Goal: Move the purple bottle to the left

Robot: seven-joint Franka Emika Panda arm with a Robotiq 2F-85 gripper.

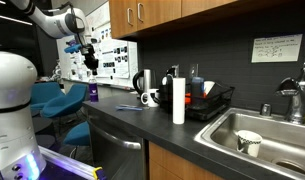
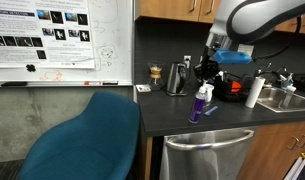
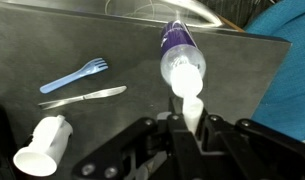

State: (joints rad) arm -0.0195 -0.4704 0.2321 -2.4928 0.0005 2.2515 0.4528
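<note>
**Fingers** (image 3: 170, 135): In the wrist view the two dark fingers stand close together at the lower edge. The white pump top of the purple bottle (image 3: 179, 48) shows in the narrow gap between them. They grip the top.

**Gripper** (image 1: 90, 68) (image 2: 205, 78): It points straight down, directly over the bottle, in both exterior views. It holds the bottle by the pump top.

**Arm** (image 1: 57, 22) (image 2: 262, 18): White and bent at the elbow, it enters from the top edge of each exterior view. The wrist is turned vertical above the table (image 2: 172, 108).

**Purple bottle** (image 1: 92, 92) (image 2: 201, 103): It hangs from the gripper above the dark table near its front edge. It is well apart from the white paper-towel roll (image 1: 178, 100) (image 2: 254, 92) (image 3: 44, 145).

**Cutlery**: A blue plastic fork (image 3: 74, 76) and a knife (image 3: 82, 96) lie flat side by side on the table. They are between the bottle and the roll.

**Other stock**:
- kettle (image 2: 176, 78)
- black-and-white mug (image 1: 150, 98)
- dish rack (image 1: 214, 103)
- sink (image 1: 277, 130)
- blue chair (image 2: 87, 135)

**Writing**:
- The bottle carries a purple label, too small to read.
- A handwritten note (image 1: 275, 47) on the wall is illegible.
- The whiteboard (image 2: 57, 40) carries printed sheets and marker scrawl that are not readable.
</note>
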